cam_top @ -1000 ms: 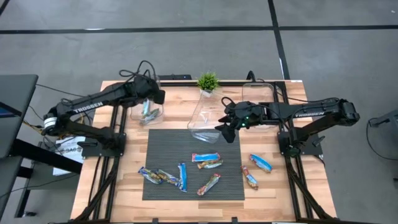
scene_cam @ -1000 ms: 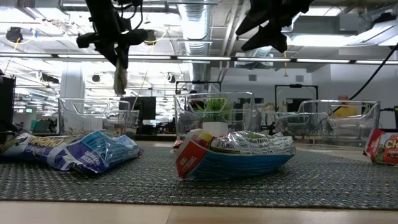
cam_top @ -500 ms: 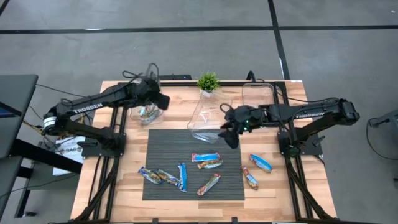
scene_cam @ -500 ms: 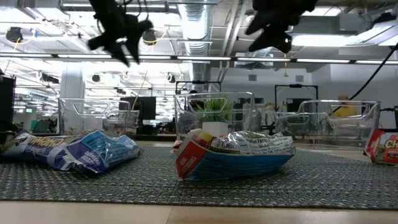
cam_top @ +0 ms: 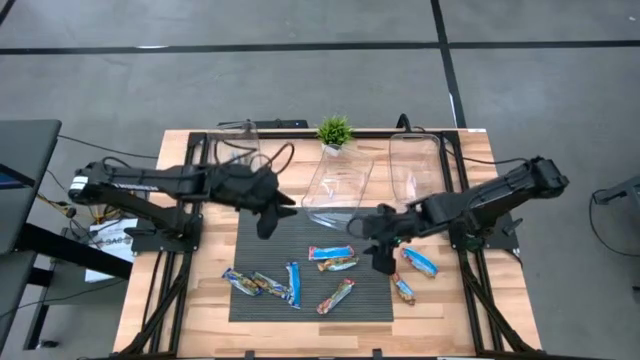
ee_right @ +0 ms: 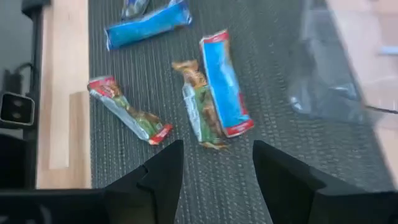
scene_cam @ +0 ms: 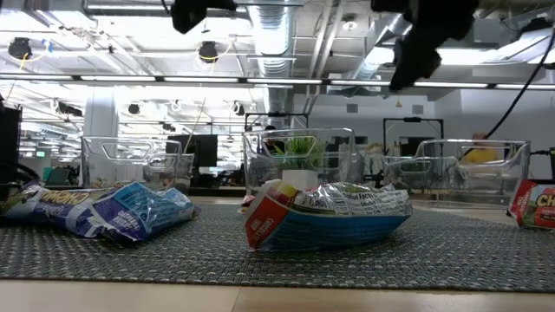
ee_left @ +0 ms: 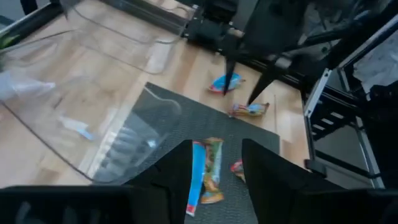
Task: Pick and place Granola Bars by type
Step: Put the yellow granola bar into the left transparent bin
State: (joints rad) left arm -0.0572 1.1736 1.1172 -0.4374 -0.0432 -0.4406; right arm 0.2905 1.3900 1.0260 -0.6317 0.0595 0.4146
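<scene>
Several Granola Bars litter the ribbed mat; both grippers' fingers seemingly apart, empty.

In the low view we see only the lower ends of both arms – the rest is cut off by the top edge. At far right a red-wrapped bar is cropped by the frame's edge. In the left wrist view the clear tub is blurred – we cannot tell its contents. Wrapper lettering in the high view is too small to read.
</scene>
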